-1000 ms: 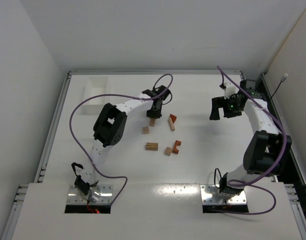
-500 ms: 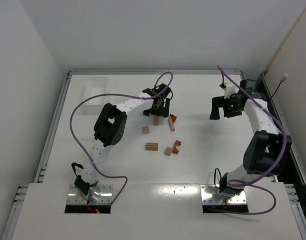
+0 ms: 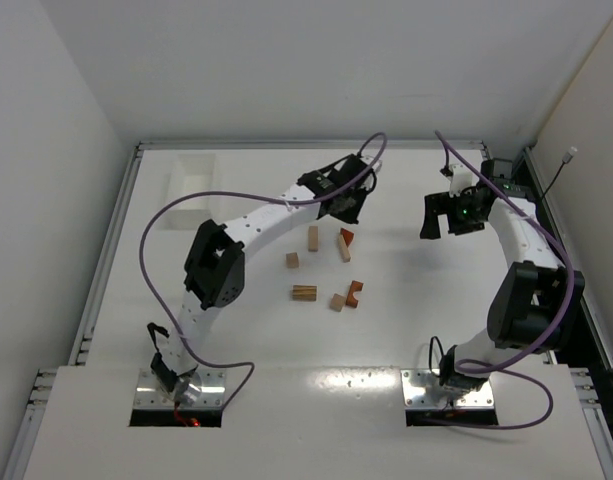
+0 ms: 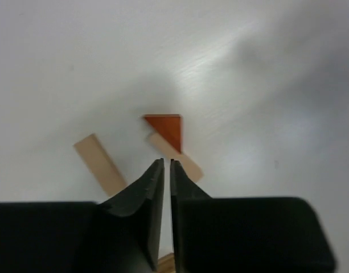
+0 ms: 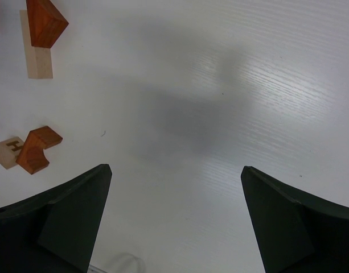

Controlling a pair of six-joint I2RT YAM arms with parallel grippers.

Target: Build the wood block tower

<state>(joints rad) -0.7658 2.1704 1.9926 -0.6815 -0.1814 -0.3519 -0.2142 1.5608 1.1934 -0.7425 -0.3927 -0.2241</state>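
Several wood blocks lie loose mid-table; no tower stands. In the top view there are a tan bar (image 3: 313,237), a second tan bar (image 3: 343,249) with a red wedge (image 3: 347,236) at its far end, a tan cube (image 3: 292,260), a striped bar (image 3: 304,293), a tan cube (image 3: 337,302) and a reddish arch (image 3: 355,292). My left gripper (image 3: 344,198) hovers just beyond them, shut and empty (image 4: 167,161). Its view shows the wedge (image 4: 165,129) and both bars (image 4: 99,164) (image 4: 185,162). My right gripper (image 3: 441,222) is open and empty (image 5: 176,170), to the right of the blocks.
A white tray (image 3: 191,180) sits at the table's back left. The right wrist view shows the wedge (image 5: 44,21), a tan bar (image 5: 37,60), the arch (image 5: 38,149) and a tan cube (image 5: 6,152) at its left edge. Walls border the table.
My left gripper has moved up and to the right, away from the tan bar it was over; that bar now lies uncovered. The right arm has not moved.
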